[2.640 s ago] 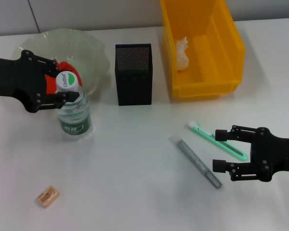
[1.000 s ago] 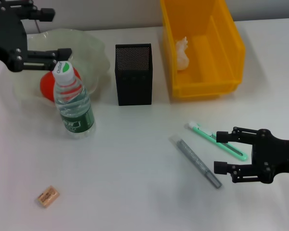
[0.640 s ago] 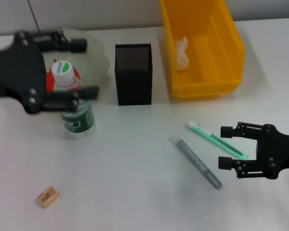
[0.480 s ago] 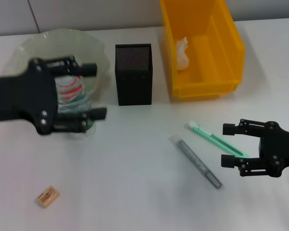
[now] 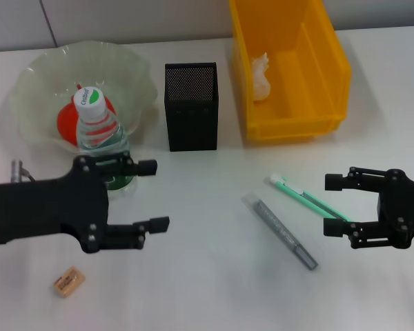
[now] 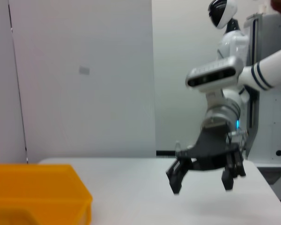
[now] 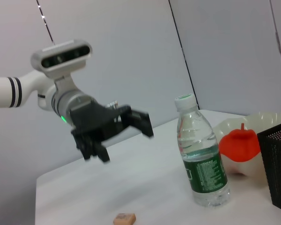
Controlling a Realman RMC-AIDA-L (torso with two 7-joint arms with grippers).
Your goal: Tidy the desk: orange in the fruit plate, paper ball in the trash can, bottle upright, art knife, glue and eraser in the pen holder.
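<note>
The left end effector (image 5: 152, 195) hung wide and empty over the counter (image 5: 207, 289), with the eraser (image 5: 68, 281) lying nearer and the bottle (image 5: 102, 141) standing upright just behind it. The right end effector (image 5: 334, 205) was also spread and empty, beside the green art knife (image 5: 310, 201) and grey glue (image 5: 281, 232). Farther back sat the orange (image 5: 70, 124) in the plate (image 5: 131, 69), the pen holder (image 5: 192, 107), and the paper ball (image 5: 262, 74) in the bin (image 5: 331, 69).
</note>
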